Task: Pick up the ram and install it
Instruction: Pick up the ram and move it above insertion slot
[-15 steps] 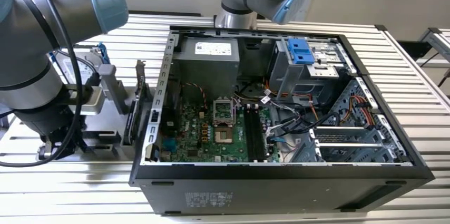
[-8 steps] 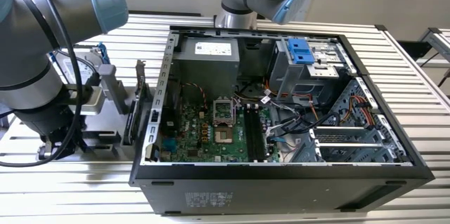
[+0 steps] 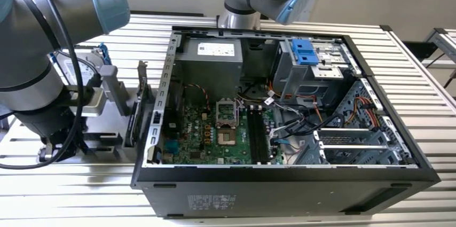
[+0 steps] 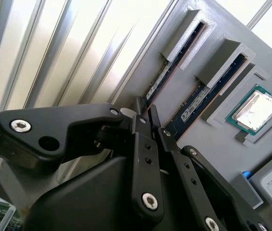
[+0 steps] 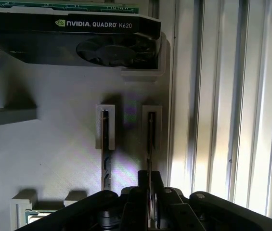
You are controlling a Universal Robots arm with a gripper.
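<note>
The gripper [image 5: 150, 185] is down over the grey fixture [image 5: 54, 154], which in the exterior view stands on the slatted table [image 3: 427, 77] on the exterior view's left of the open computer case [image 3: 285, 184]. The arm [image 3: 36, 51] bends low over that fixture [image 3: 107, 131] and covers much of it. In both wrist views the two black fingers [image 4: 139, 113] stand one on each face of the ram [image 5: 150, 144], closed onto its thin edge with no gap visible between pad and board. The ram [image 4: 167, 77] sits on edge in its raised slot, the slot nearest the fixture's outer edge, beside the table slats. It is seated in the slot, not lifted clear. A second memory stick [image 5: 106, 144] stands in the neighbouring slot, parallel to the ram and apart from the gripper [image 4: 146, 111]; in the second wrist view this stick [image 4: 208, 91] shows a dark board with a pale label. Beyond it a silver CPU chip [image 4: 256, 109] lies flat in a square recess of the fixture [image 4: 193, 139]. A graphics card [image 5: 78, 38] with a round fan rests in the fixture at the far end of the two slots. Inside the case the green motherboard [image 3: 206, 131] lies exposed, with long black memory slots [image 3: 258, 133] running beside the processor socket, well apart from the gripper's present position.
</note>
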